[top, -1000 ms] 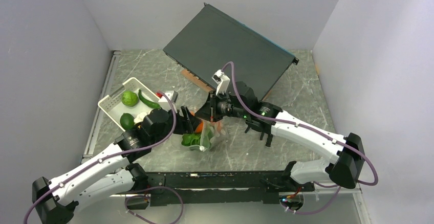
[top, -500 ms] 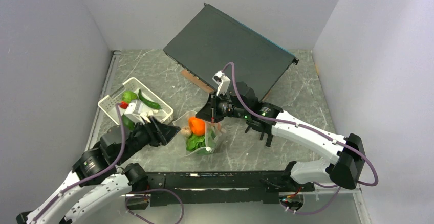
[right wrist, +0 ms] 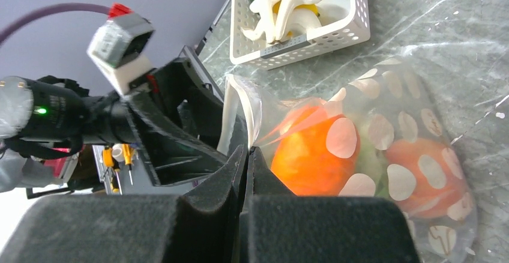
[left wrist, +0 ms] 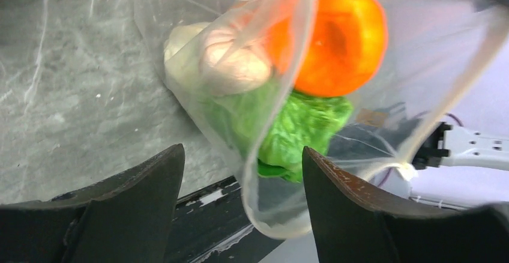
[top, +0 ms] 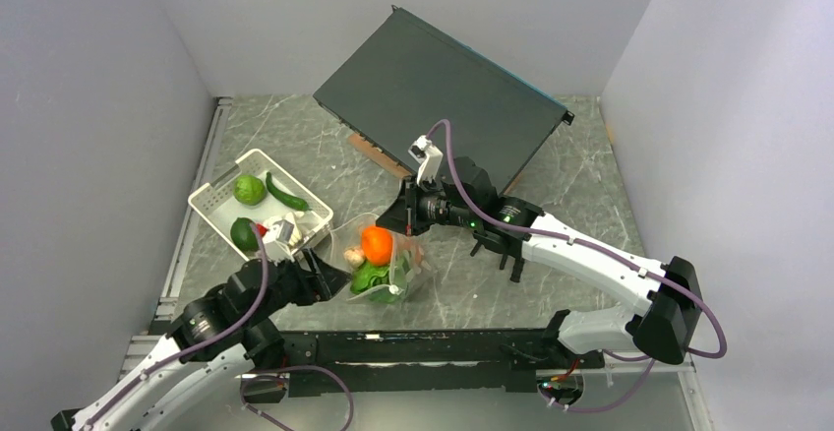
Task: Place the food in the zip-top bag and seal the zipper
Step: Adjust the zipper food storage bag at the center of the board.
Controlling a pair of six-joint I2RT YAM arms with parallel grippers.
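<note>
With round green fruits (top: pixel 249 189) waiting in the white perforated plastic basket (top: pixel 208 198), I'd close my wide-open left gripper (left wrist: pixel 241 155) on the rim of the clear polka-dotted plastic bag (top: pixel 401 272) just right of that basket, keeping the right gripper (right wrist: pixel 246 155) clamped on its mouth.

One bag (top: pixel 382 266), one basket (top: pixel 221 177), two arms (top: pixel 187 352) (top: pixel 590 254)
</note>
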